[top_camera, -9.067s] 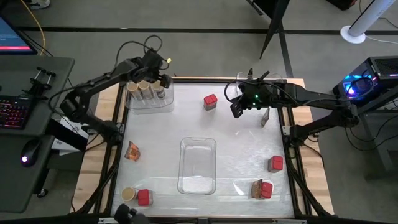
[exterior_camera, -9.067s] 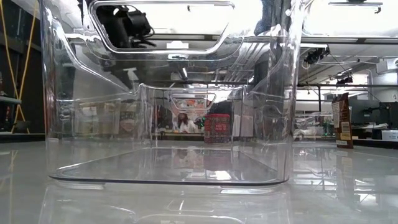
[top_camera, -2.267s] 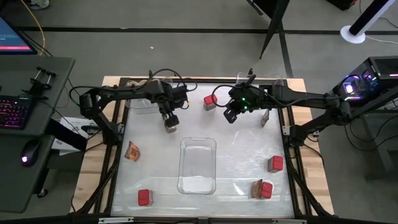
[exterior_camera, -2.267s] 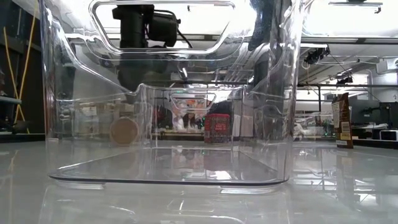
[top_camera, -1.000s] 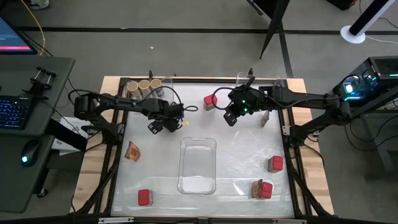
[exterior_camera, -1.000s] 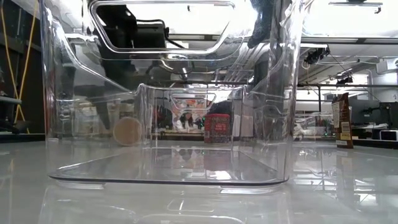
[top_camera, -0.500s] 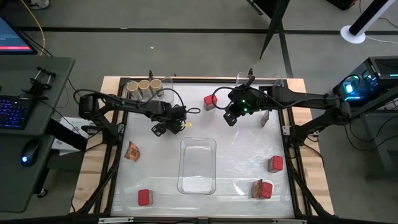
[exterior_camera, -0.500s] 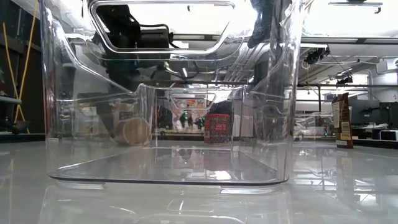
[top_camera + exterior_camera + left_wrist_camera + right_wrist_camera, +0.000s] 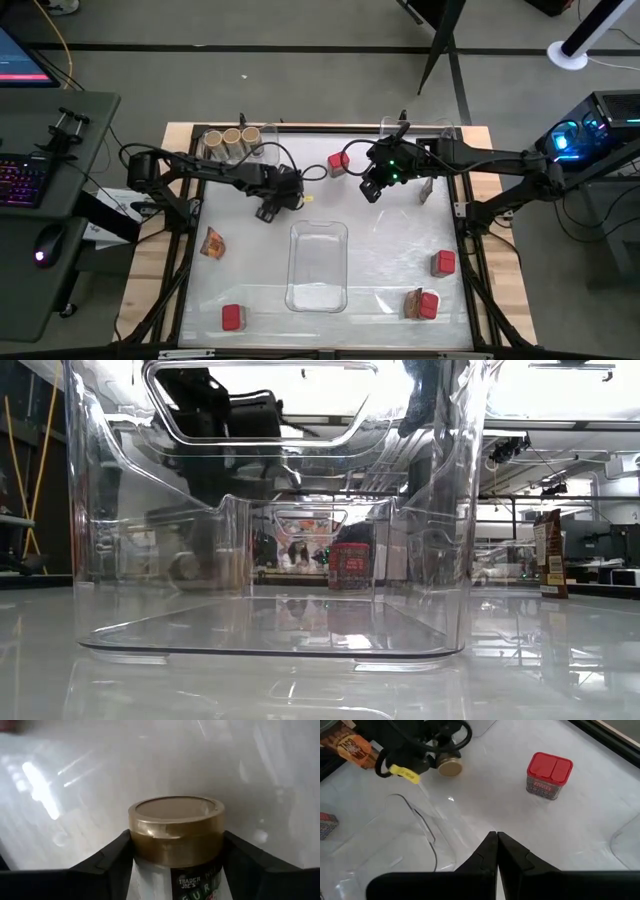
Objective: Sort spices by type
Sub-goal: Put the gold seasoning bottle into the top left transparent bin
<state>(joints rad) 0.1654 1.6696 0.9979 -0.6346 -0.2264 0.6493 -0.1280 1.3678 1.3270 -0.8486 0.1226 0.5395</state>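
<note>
**Sorting partly done: jars gathering, boxes and packets mostly loose**

Gripping a round jar [image 9: 175,837], the left gripper [image 9: 268,208] sits low over the table's middle-left, its dark fingers [image 9: 107,857] standing on either side of the jar's tan lid and pressed against the jar, so the hold reads as made; the right wrist view shows that same jar lying on its side at the gripper's tip, lid facing out. The right gripper [image 9: 497,851] hangs with its fingers pressed together and nothing between them, near the far middle of the table, with a red box [image 9: 549,775] standing just beyond it.

Farther out, three jars [image 9: 231,137] stand in a row in the clear tray [image 9: 268,140] at the far-left corner, so that kind appears nearly gathered, the fourth jar being the one in hand; the middle tray [image 9: 319,290] holds nothing; red boxes remain scattered, one near the front-left [image 9: 232,317] and one at the right edge [image 9: 443,263]; an orange packet [image 9: 212,241] lies at the left, and another packet and box sit together at the front-right [image 9: 423,303]; a brown packet [image 9: 426,188] stands at the far right. By this judgement, roughly a third is done; boxes and packets are yet to be grouped.
</note>
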